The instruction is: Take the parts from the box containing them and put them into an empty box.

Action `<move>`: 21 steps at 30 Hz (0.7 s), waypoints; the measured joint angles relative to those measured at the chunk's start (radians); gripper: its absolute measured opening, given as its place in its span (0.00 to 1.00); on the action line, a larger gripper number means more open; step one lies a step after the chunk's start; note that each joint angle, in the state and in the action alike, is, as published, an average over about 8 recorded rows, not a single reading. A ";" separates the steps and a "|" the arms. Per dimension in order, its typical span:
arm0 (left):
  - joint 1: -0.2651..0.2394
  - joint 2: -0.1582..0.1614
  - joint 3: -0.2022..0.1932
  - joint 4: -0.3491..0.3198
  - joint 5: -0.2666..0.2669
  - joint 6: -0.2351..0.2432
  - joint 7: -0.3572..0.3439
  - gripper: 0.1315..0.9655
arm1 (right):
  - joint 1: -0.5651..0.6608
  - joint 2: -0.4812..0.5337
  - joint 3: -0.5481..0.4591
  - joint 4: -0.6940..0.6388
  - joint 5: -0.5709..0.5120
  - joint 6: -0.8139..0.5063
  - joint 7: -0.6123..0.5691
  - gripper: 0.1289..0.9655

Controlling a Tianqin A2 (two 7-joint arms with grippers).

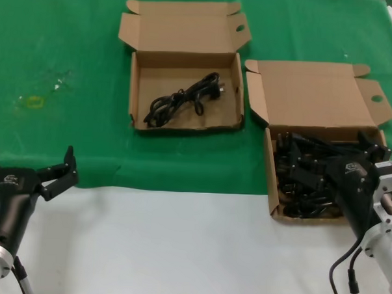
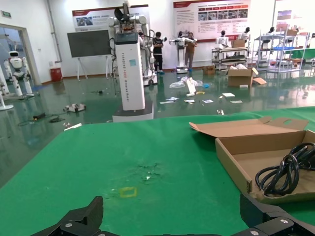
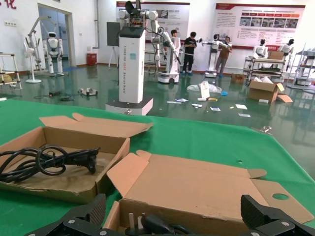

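Power cords (image 1: 308, 178) — black, looped, with moulded plugs — fill the right-hand cardboard box (image 1: 270, 183) in a tangled heap; this is the source. One cord (image 1: 182, 101) lies alone in the second box (image 1: 134, 92), farther back and toward the robot's left on the green cloth (image 1: 70, 50) of the counter (image 1: 178, 250), so that box is the receiving one. Both boxes stand with lids folded back, leaving their interiors open from above.

Right gripper (image 1: 362, 144): reaching forward over the full box, its body just above the heap, fingers spread wide and apparently holding nothing (the wrist view shows both fingertips apart, a plug (image 3: 147, 223) between and below them). The pose suits a descent for the next pick.

Left gripper (image 1: 29, 159): parked at the counter's near edge, well apart from both boxes, fingers open and empty.
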 joint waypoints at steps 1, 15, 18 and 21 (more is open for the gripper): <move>0.000 0.000 0.000 0.000 0.000 0.000 0.000 1.00 | 0.000 0.000 0.000 0.000 0.000 0.000 0.000 1.00; 0.000 0.000 0.000 0.000 0.000 0.000 0.000 1.00 | 0.000 0.000 0.000 0.000 0.000 0.000 0.000 1.00; 0.000 0.000 0.000 0.000 0.000 0.000 0.000 1.00 | 0.000 0.000 0.000 0.000 0.000 0.000 0.000 1.00; 0.000 0.000 0.000 0.000 0.000 0.000 0.000 1.00 | 0.000 0.000 0.000 0.000 0.000 0.000 0.000 1.00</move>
